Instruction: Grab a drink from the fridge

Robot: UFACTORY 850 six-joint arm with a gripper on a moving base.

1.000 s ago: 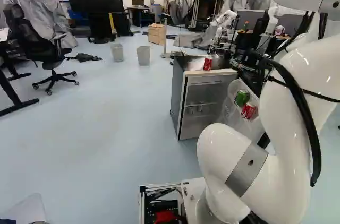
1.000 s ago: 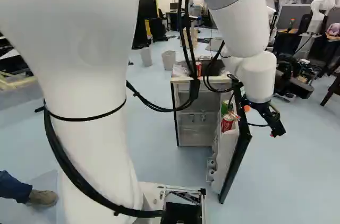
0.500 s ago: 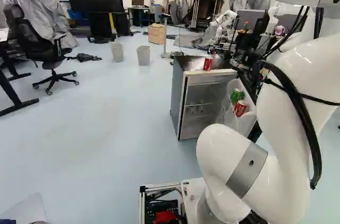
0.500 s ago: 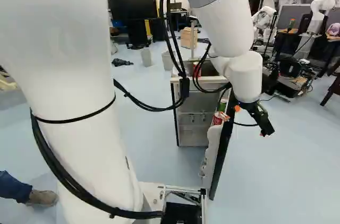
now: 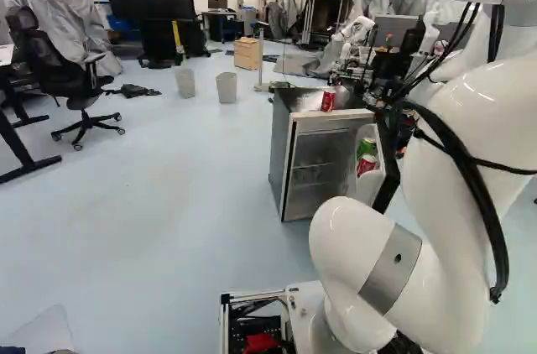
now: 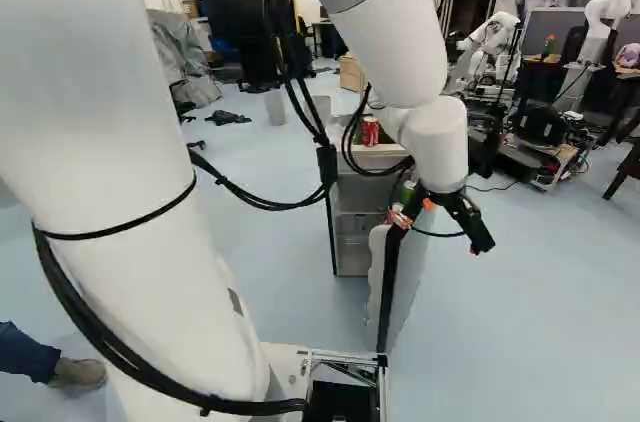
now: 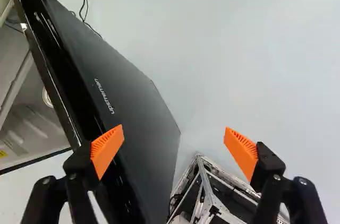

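Observation:
The gripper (image 6: 473, 226) is high beside the open fridge door (image 6: 388, 287) in the right base view. In the wrist view the gripper (image 7: 174, 151) stands open, one orange pad (image 7: 107, 148) over or against the door's dark outer side (image 7: 133, 107); contact cannot be told. Nothing is between the fingers. The fridge (image 5: 315, 171) shows its shelves in the left base view. Its door rack holds a green can (image 5: 366, 148) and a red can (image 5: 367, 165). Another red can (image 5: 328, 100) stands upright on top of the fridge.
Another robot (image 6: 492, 42) stands far behind the fridge. Bins (image 5: 226, 87) and an office chair (image 5: 80, 77) are farther off at the left. A person's foot (image 6: 76, 372) shows at the lower left of the right base view. Cables (image 7: 87, 9) lie beyond the door.
My arm has swung leftward in both base views. The fridge door has turned partway toward the fridge body, its rack cans moving with it. The base has not moved.

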